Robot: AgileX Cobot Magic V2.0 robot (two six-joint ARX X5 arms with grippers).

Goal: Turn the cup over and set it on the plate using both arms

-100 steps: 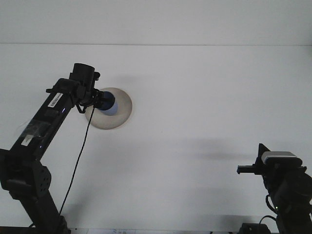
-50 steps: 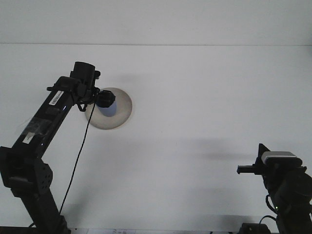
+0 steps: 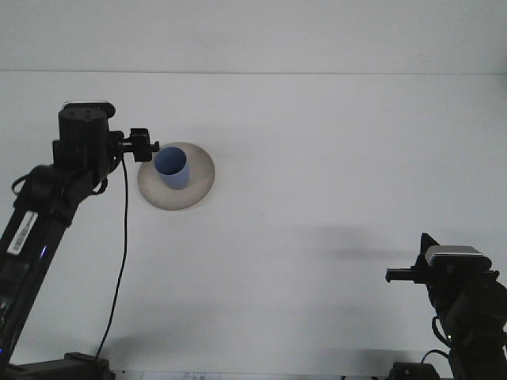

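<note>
Front view, looking forward over a plain white table [image 3: 317,253]. A round, pale plate [image 3: 198,186] lies on the left half of the table, toward the far side. A blue cup [image 3: 172,169] stands on the plate with its open mouth facing up, a little left of the plate's middle. The left gripper [image 3: 146,146] sits just beside the plate's left rim, at the end of a black arm that rises from the lower left corner. Its small dark fingers point toward the cup but appear clear of it, so the cup looks released; whether those fingers are spread or closed cannot be told at this size. The right gripper [image 3: 396,275] rests low in the lower right corner, well apart from the plate, pointing left, and its fingers are too small and dark to read. Judging from the upright cup on the plate, the placing step looks finished, and what remains is probably for the left arm to draw away without nudging the cup. The right arm's base is cut off by the frame edge. The cup's foot and how squarely it sits on the plate are hard to make out.
</note>
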